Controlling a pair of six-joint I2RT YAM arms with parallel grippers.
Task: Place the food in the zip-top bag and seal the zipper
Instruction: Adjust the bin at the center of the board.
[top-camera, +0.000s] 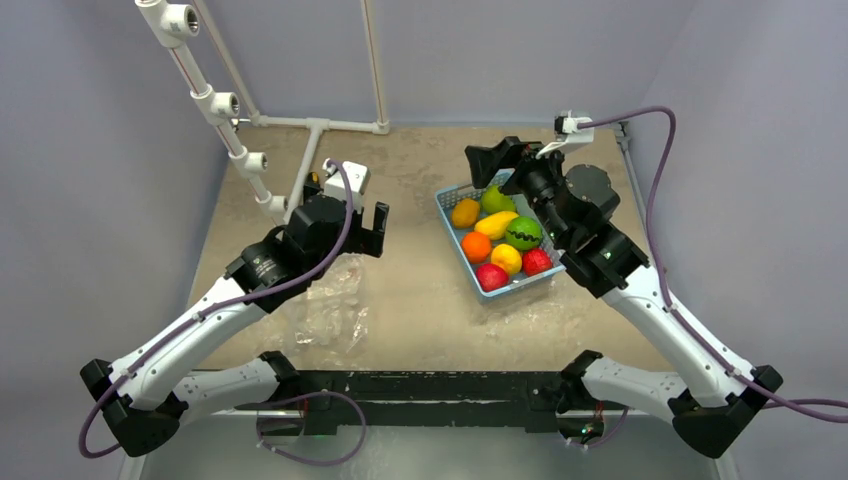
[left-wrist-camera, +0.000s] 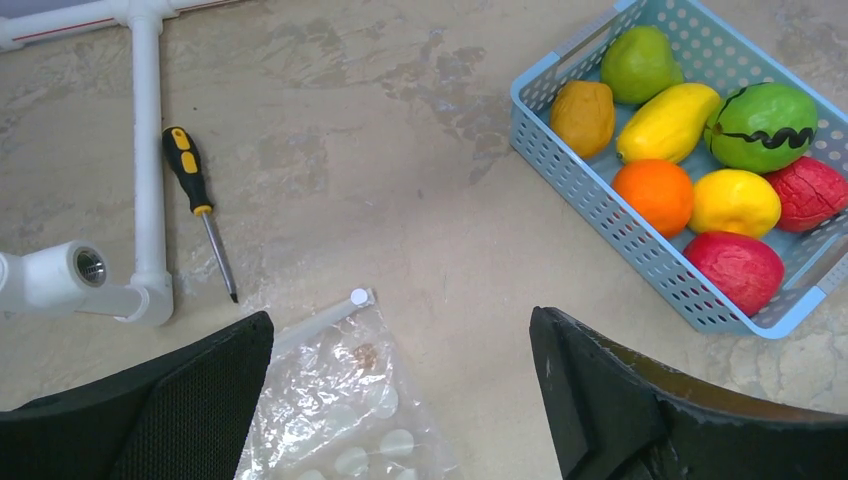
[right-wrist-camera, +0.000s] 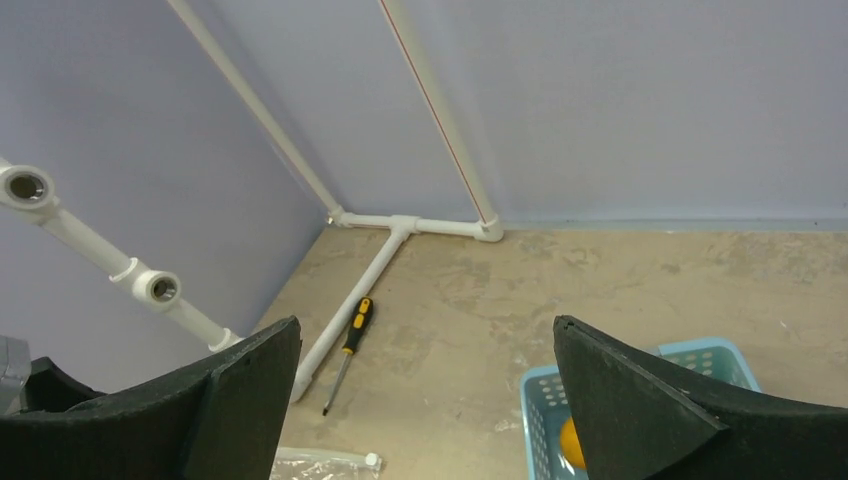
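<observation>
Several glossy toy fruits (top-camera: 500, 240) lie in a light-blue slotted basket (top-camera: 447, 215) right of centre. In the left wrist view they include a green pear (left-wrist-camera: 640, 62), a yellow banana-like piece (left-wrist-camera: 668, 122), a dark-striped green one (left-wrist-camera: 765, 125), an orange (left-wrist-camera: 653, 195) and a red one (left-wrist-camera: 735, 270). The clear crinkly zip-top bag (top-camera: 335, 305) lies flat and empty under my left arm. Its whitish zipper (left-wrist-camera: 310, 322) faces away from me. My left gripper (left-wrist-camera: 400, 340) is open above the bag's far corner (left-wrist-camera: 340, 400). My right gripper (top-camera: 483, 168) is open and empty above the basket's far end.
A white pipe frame (top-camera: 300, 170) stands at the back left, with pipes running along the table (left-wrist-camera: 148, 150). A yellow-and-black screwdriver (left-wrist-camera: 195, 195) lies beside it and also shows in the right wrist view (right-wrist-camera: 350, 340). Purple walls close in the back and sides.
</observation>
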